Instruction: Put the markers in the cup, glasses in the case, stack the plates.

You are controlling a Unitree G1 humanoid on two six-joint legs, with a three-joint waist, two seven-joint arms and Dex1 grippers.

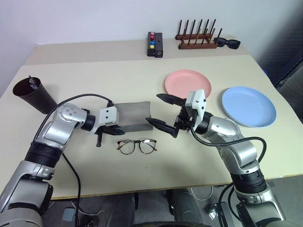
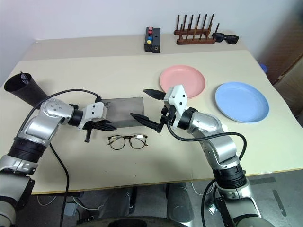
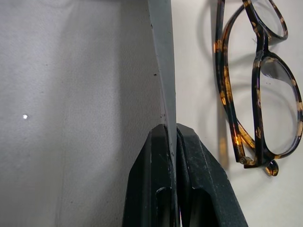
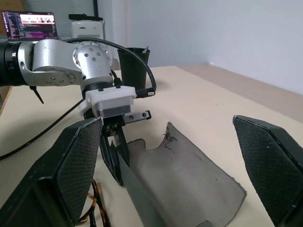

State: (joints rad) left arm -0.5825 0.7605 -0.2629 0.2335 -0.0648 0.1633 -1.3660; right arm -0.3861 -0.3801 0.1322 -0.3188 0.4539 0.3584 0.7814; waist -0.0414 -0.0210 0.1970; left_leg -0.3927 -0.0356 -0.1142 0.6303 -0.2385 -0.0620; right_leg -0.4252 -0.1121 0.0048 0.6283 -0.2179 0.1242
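My left gripper (image 1: 115, 131) is pinched shut on the near edge of the grey case (image 1: 134, 116), my right gripper (image 1: 163, 113) hangs wide open and empty just past its other end, the glasses (image 1: 137, 146) lie on the table (image 1: 94, 71) just beside the case.

The pale beige tabletop (image 1: 118, 80) carries a grey felt-like rectangular case (image 1: 132, 117) between the two claws, its near edge pinched by the left claw (image 1: 108, 131). Thin tortoiseshell round-lensed glasses (image 1: 137, 146) lie just nearer than that claw. A salmon pink round plastic plate (image 1: 182, 80) lies beyond the wide-spread right claw (image 1: 163, 112), a light blue round plate (image 1: 248, 106) to its right. A dark tapered plastic cup (image 1: 33, 96) stands left of the left claw.
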